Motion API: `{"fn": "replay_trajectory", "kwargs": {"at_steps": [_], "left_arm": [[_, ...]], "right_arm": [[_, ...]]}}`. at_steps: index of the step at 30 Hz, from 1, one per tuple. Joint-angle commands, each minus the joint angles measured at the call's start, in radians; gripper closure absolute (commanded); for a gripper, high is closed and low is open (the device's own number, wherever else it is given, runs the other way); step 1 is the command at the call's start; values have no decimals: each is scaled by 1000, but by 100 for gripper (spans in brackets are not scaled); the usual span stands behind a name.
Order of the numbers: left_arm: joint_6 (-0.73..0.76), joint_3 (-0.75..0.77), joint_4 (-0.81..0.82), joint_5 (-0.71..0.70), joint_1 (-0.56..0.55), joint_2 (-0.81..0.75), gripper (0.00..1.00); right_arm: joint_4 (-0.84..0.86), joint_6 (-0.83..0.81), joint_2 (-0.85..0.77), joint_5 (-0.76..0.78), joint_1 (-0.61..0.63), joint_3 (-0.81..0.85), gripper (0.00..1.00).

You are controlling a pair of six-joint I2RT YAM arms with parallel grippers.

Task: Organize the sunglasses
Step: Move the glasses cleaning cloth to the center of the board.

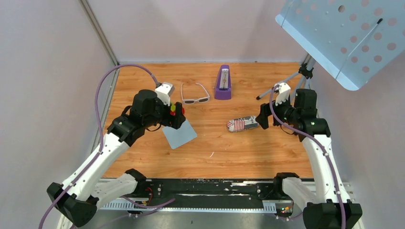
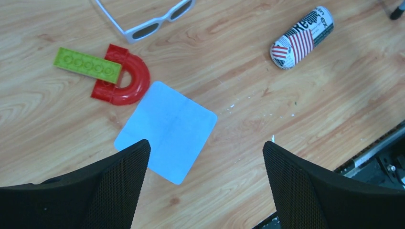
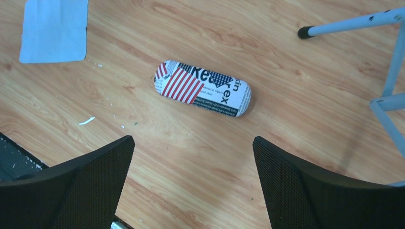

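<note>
- Wooden table top (image 1: 143, 157): light plank grain, fills the centre of the top view.
- Sunglasses (image 1: 195, 99): upper centre, arms unfolded.
- Purple wedge-shaped object (image 1: 223, 83): upright, just right of them.
- Patterned case (image 1: 242, 124): centre right, lying on its side.
- Blue cloth (image 1: 180, 135): centre left, flat.
- Red arch (image 2: 125, 81) and green brick (image 2: 87, 65): touching, upper left of the left wrist view.
- White scrap (image 1: 211, 154): lower centre.
</note>
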Motion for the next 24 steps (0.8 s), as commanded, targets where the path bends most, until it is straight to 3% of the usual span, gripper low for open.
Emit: {"fn": "replay_trajectory", "kwargs": {"at_steps": [1, 7, 11, 16, 19, 24], "left_arm": [[-24, 17, -31, 124, -3, 49, 11], [-128, -5, 20, 118, -16, 141, 18], [-164, -23, 68, 57, -31, 190, 19], [-153, -65, 129, -80, -59, 257, 29], [-159, -44, 109, -134, -77, 339, 37], [-192, -18, 120, -223, -129, 453, 36]], "right_arm": [[17, -29, -56, -75, 8, -76, 0], [23, -61, -85, -178, 5, -166, 0], [55, -79, -116, -140, -2, -230, 0], [139, -49, -134, -178, -70, -298, 15], [142, -36, -144, -171, -88, -298, 32], [154, -42, -150, -165, -100, -313, 29]]}}
